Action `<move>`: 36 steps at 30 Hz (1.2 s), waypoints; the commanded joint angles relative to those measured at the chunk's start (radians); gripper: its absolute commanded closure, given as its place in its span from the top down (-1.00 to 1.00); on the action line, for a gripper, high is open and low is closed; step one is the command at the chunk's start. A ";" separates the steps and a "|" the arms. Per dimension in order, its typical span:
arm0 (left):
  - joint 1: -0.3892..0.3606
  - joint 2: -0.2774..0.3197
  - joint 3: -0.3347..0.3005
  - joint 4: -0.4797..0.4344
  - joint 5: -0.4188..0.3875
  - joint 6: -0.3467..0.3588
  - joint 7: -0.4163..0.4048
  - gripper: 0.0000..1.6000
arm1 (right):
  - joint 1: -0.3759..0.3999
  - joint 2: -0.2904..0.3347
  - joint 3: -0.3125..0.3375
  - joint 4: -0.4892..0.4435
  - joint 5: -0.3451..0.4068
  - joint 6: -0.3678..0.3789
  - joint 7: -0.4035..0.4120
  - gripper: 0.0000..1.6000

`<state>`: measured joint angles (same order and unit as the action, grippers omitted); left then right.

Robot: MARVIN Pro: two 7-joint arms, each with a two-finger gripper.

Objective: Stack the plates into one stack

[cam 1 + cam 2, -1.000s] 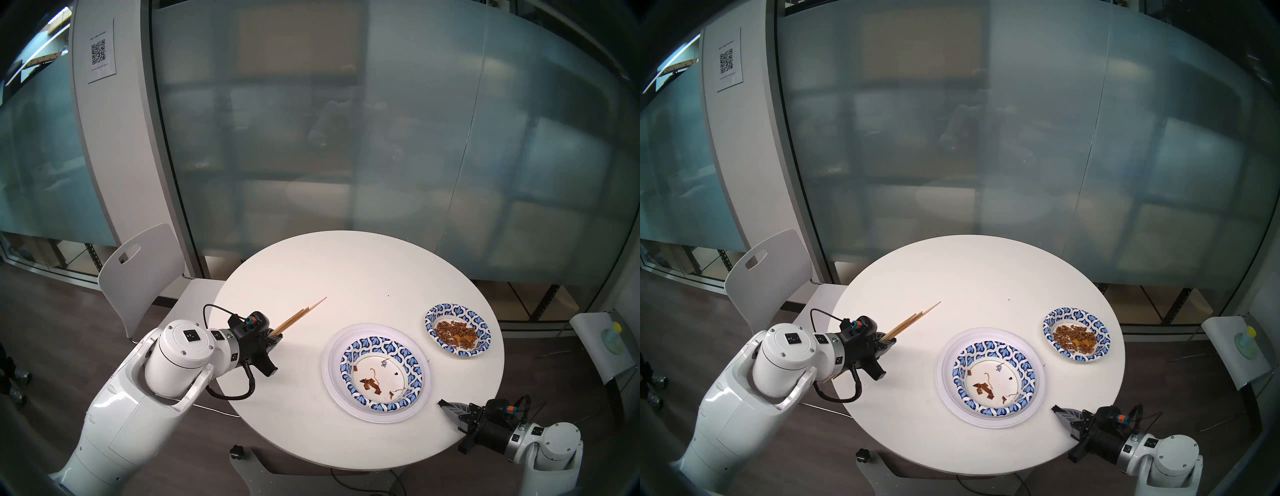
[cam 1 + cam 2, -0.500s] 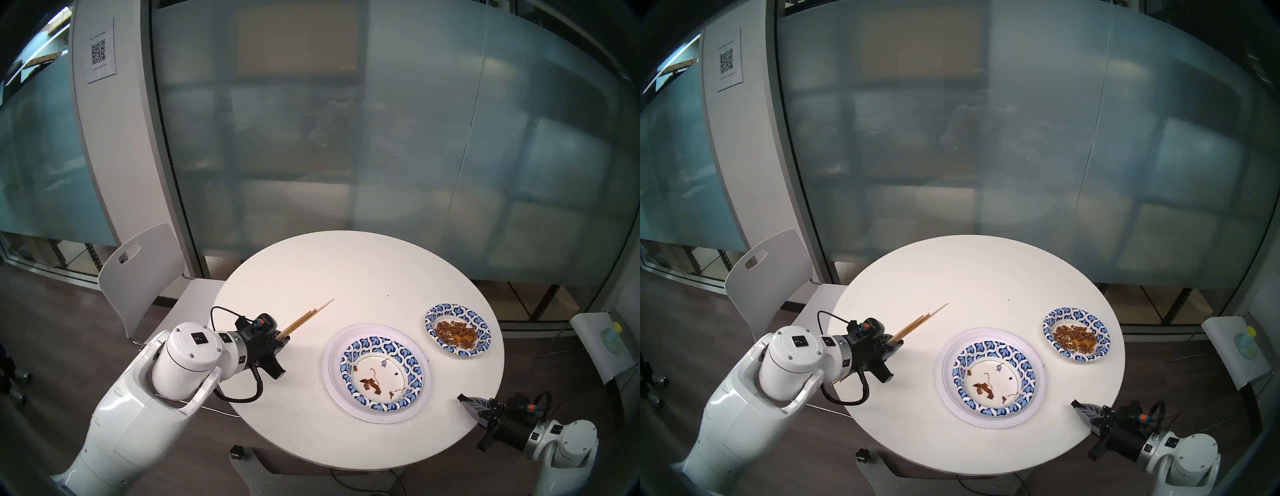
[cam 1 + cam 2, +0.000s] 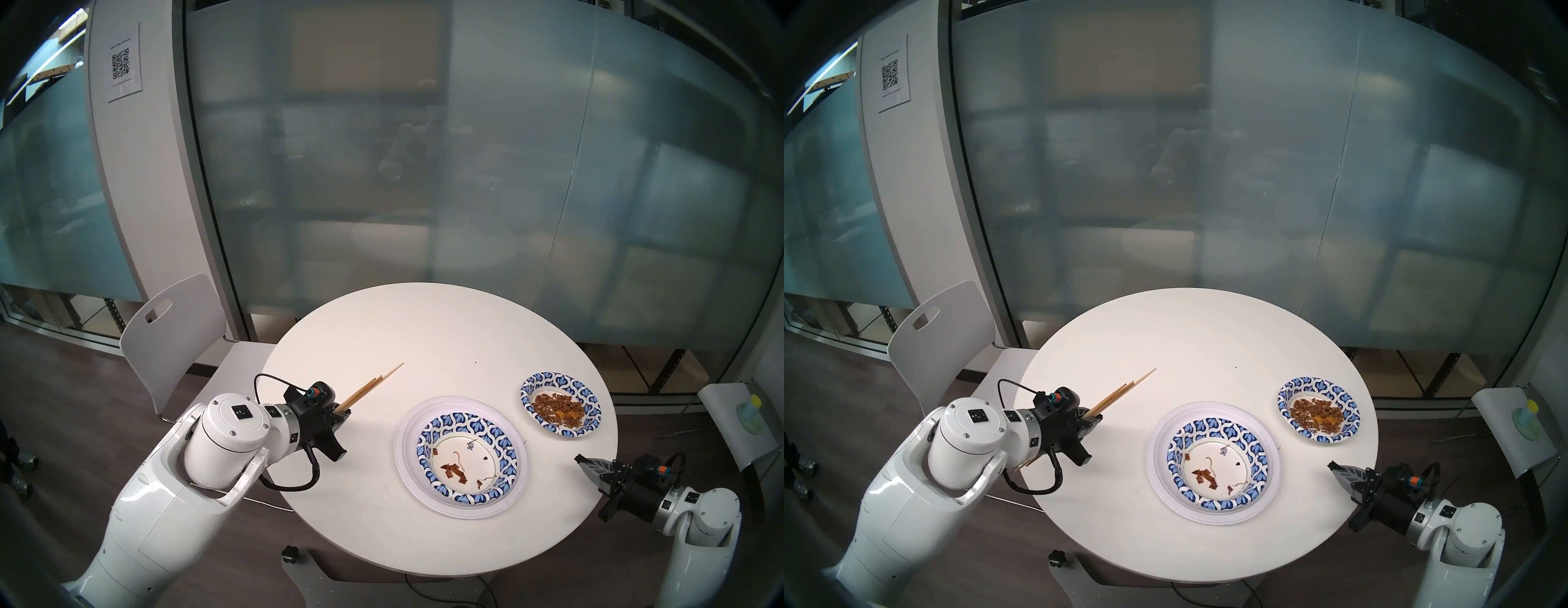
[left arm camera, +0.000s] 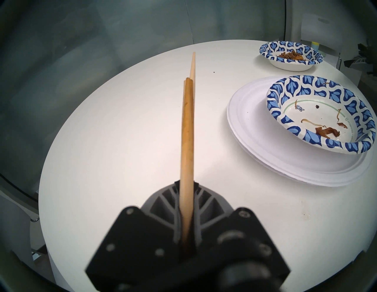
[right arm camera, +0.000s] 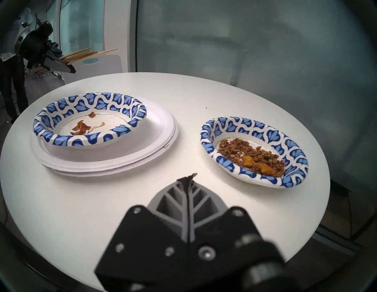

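Round white table, lower centre of the head view, bearing:

- White plates, two, sitting stacked in the lower right of the tabletop.
- Patterned plate with scraps, blue-and-white rim, resting inside that white stack.
- Patterned plate with crumbs, sitting apart toward the right edge, directly on the table.
- Left gripper, lower left of frame, clamping fully on a bundle of wooden chopsticks, which are pointing up and right above the table.
- Right gripper, lower right of frame, fingers pressing together on nothing, hanging over the table edge near both patterned plates.
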<state>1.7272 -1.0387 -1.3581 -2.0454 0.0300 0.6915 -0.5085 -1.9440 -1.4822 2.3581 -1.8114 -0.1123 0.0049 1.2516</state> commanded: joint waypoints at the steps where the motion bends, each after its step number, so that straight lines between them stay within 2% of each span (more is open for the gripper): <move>1: -0.013 -0.001 -0.009 -0.008 -0.001 0.002 0.002 -1.00 | 0.108 0.097 -0.024 0.032 0.021 0.020 0.006 -1.00; 11: -0.022 -0.002 -0.017 0.009 -0.007 0.010 0.010 -1.00 | 0.150 0.137 -0.038 0.101 0.038 0.051 0.055 -0.96; 13: -0.024 -0.002 -0.018 0.012 -0.007 0.010 0.012 -1.00 | 0.161 0.145 -0.044 0.131 0.039 0.048 0.064 -0.56; 14: -0.025 -0.001 -0.018 0.013 -0.008 0.010 0.013 -1.00 | 0.166 0.147 -0.048 0.136 0.037 0.049 0.065 -0.50; 15: -0.025 -0.001 -0.018 0.014 -0.008 0.009 0.013 -1.00 | 0.171 0.150 -0.052 0.143 0.036 0.051 0.067 -0.33; 21: -0.025 -0.001 -0.017 0.017 -0.012 0.008 0.013 -1.00 | 0.210 0.168 -0.081 0.188 0.023 0.053 0.067 -0.18; 22: -0.025 -0.001 -0.018 0.017 -0.012 0.008 0.014 -1.00 | 0.216 0.170 -0.085 0.194 0.022 0.054 0.066 -0.08; 29: -0.021 0.005 -0.031 0.015 -0.018 0.008 0.015 -1.00 | 0.251 0.196 -0.118 0.234 0.006 0.053 0.071 -0.02; 30: -0.021 0.007 -0.036 0.016 -0.020 0.008 0.015 -1.00 | 0.256 0.206 -0.125 0.244 0.003 0.054 0.078 0.11; 31: -0.021 0.007 -0.036 0.016 -0.020 0.008 0.015 -1.00 | 0.256 0.206 -0.125 0.244 0.003 0.054 0.078 0.11; 36: -0.021 0.013 -0.042 0.020 -0.024 0.006 0.014 -1.00 | 0.264 0.213 -0.132 0.258 0.005 0.060 0.089 0.60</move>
<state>1.7106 -1.0351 -1.3855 -2.0154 0.0102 0.7030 -0.4890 -1.7204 -1.3005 2.2355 -1.5506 -0.1087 0.0649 1.3333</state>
